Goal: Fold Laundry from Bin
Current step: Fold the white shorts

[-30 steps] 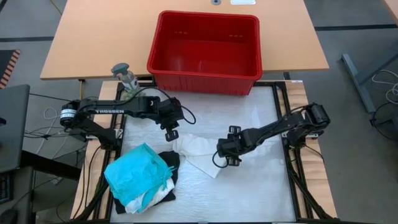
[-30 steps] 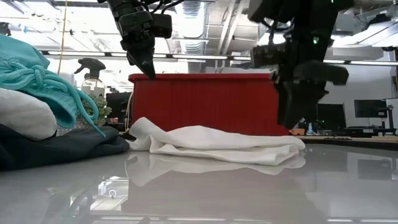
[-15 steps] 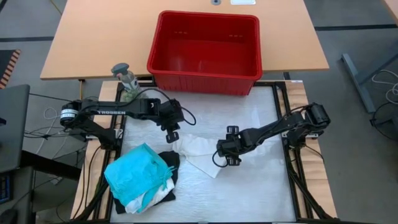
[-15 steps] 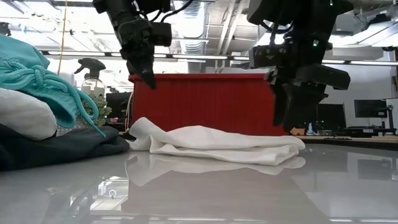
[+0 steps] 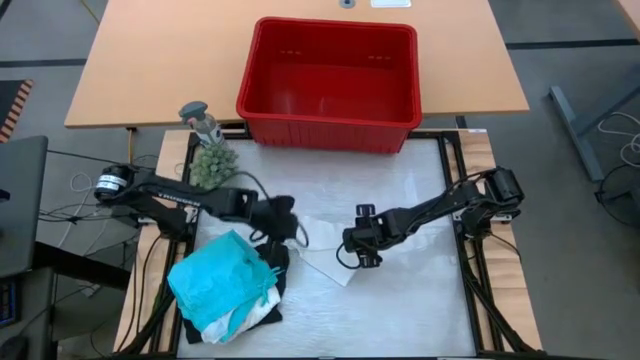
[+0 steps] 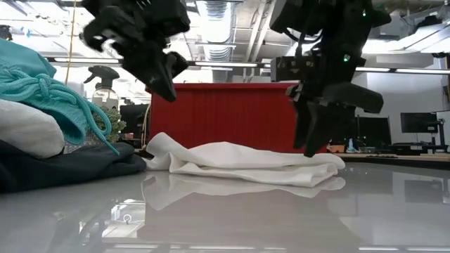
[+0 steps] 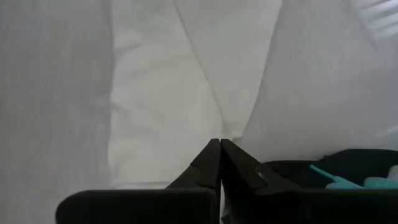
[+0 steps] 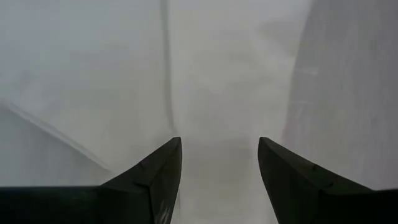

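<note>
A white garment (image 5: 322,248) lies crumpled flat on the table's middle, also seen in the low view (image 6: 239,161). My left gripper (image 5: 288,222) hangs shut above its left end, clear of it in the low view (image 6: 171,90), with the white cloth beneath its tips in the left wrist view (image 7: 219,143). My right gripper (image 5: 352,242) is open, pointing down over the garment's right end (image 8: 219,143). A pile of laundry (image 5: 222,282), teal on top of black and white, rests at the near left. The red bin (image 5: 330,110) stands at the far side. My right gripper's open fingers (image 6: 309,140) stand low over the white garment's right end (image 6: 327,160), pointing down. Whether their tips touch the cloth I cannot tell.
A small green plant (image 5: 210,165) and a spray bottle (image 5: 200,118) stand at the far left, beside the bin. The pile fills the near left corner. Bare table (image 5: 420,300) lies near and to the right of the white garment.
My left gripper has swung from near the bin toward the table's near edge and gone down, rolling as it went, and now hangs over the white garment's left end, still shut. My right gripper has kept its place and rolled slightly. The garment has not moved.
</note>
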